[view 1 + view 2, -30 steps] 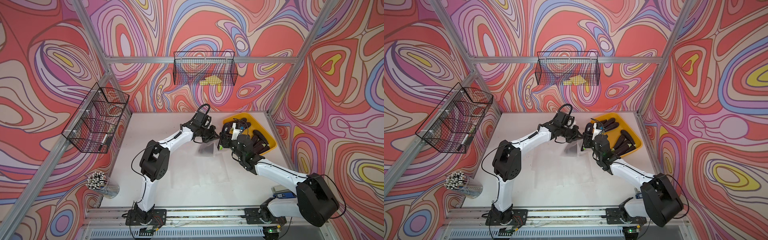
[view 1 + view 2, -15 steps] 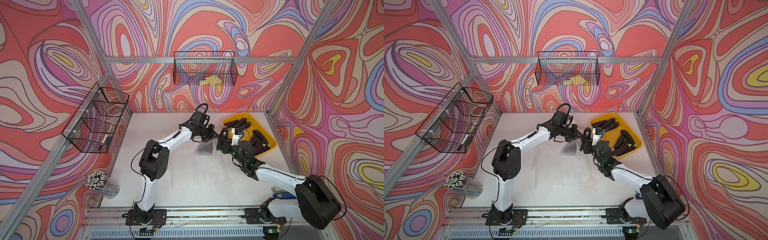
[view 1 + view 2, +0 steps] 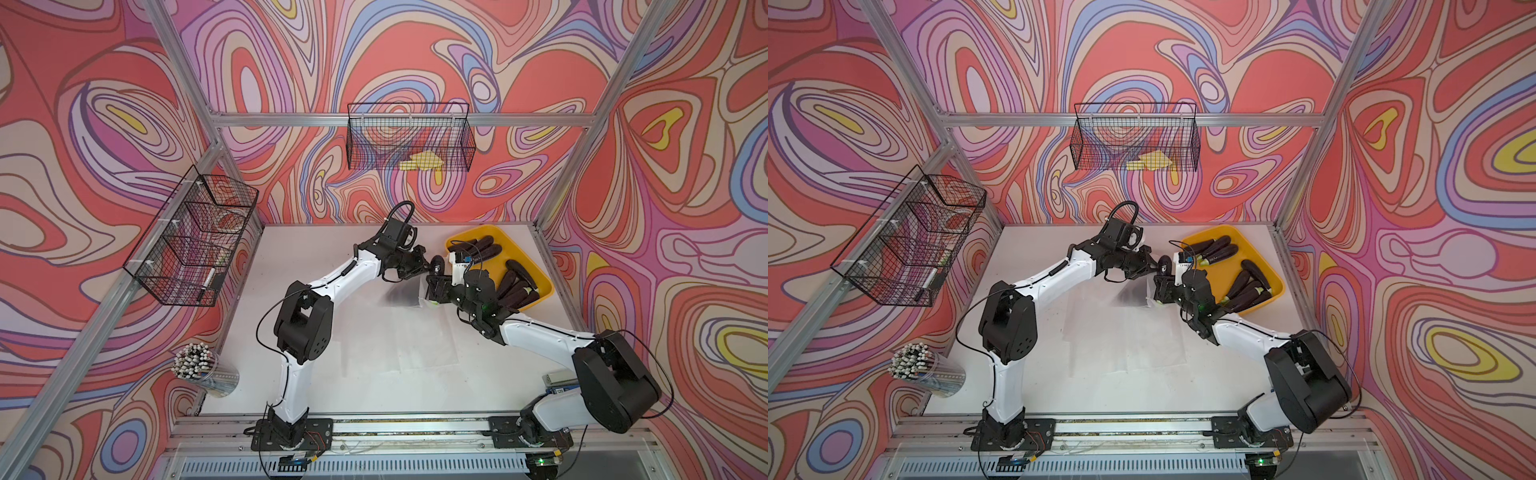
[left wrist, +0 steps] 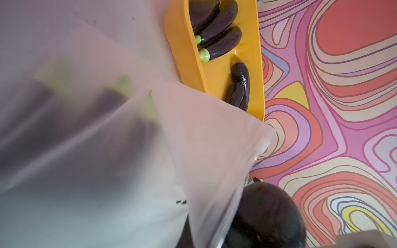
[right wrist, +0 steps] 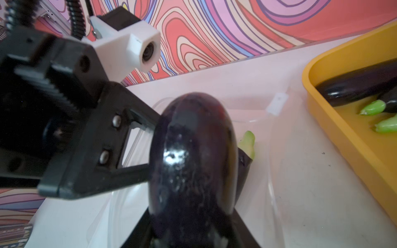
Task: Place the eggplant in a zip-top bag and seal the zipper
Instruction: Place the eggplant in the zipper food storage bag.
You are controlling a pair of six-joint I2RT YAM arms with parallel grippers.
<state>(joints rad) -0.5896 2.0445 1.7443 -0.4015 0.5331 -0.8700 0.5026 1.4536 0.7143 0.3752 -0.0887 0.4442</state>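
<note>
Holding an eggplant [image 5: 191, 161] at the open mouth of the bag [image 4: 204, 139].
Our left gripper [image 3: 422, 268] is clamped tight on the bag's rim, raising the mouth above the table [image 3: 332, 365]. Just beside it the eggplant sits in our right gripper [image 3: 436, 276], jaws partway apart around it; we cannot tell whether it is past the rim. Inside the bag we see blurred eggplants [image 4: 120, 120]; more lie in the yellow tray [image 3: 536, 270], rightmost.

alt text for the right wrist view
Close up, the right gripper holds a dark purple eggplant at the open mouth of a clear zip-top bag, whose rim the left gripper pinches. A yellow tray with more eggplants sits beside the bag.
</note>
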